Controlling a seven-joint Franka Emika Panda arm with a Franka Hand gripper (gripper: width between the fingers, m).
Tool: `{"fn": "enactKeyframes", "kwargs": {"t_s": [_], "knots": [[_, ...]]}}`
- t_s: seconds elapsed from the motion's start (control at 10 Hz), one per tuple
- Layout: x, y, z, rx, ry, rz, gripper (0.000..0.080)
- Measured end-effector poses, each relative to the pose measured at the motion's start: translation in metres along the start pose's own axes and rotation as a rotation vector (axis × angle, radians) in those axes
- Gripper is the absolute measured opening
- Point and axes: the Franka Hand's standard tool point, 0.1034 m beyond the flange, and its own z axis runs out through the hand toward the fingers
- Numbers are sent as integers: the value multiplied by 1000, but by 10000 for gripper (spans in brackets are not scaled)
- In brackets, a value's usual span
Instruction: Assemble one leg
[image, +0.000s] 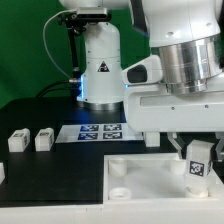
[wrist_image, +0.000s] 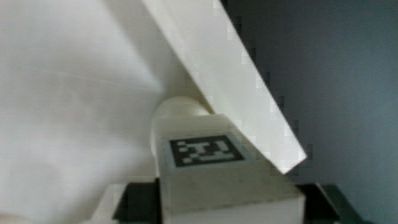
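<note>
Over the white plate's (image: 150, 197) edge, the gripper (image: 197, 152) clamps the leg (image: 197, 162); best keep it upright, centre it over a corner socket (image: 118, 168), then lower slowly.

The plate (image: 150, 160) lies on the table (image: 55, 195) at the near side, toward the exterior view's right, with two round sockets (image: 118, 168) along its side toward that view's left. The gripper (image: 197, 156) hangs over the plate's near right part with the leg (image: 197, 166) clamped between its fingers (wrist_image: 134, 203); whether the leg touches the plate cannot be told. Behind the plate, near the middle of the table, lies the marker board (image: 100, 131), and behind that stands the robot base (image: 100, 65). Two loose legs (image: 17, 141) sit side by side, just apart, well to the exterior view's left of the marker board.
</note>
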Motion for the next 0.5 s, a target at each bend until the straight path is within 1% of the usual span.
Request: {"fn": "enactKeyframes", "kwargs": {"t_s": [0.2,0.3,0.4,0.5], "knots": [[-1,3,2,33,-17,335,315],[-2,3,2,44,-30,428,307],[-3,2,4,60,-48,605,307],[-3,1,4,67,-62,691,306]]}}
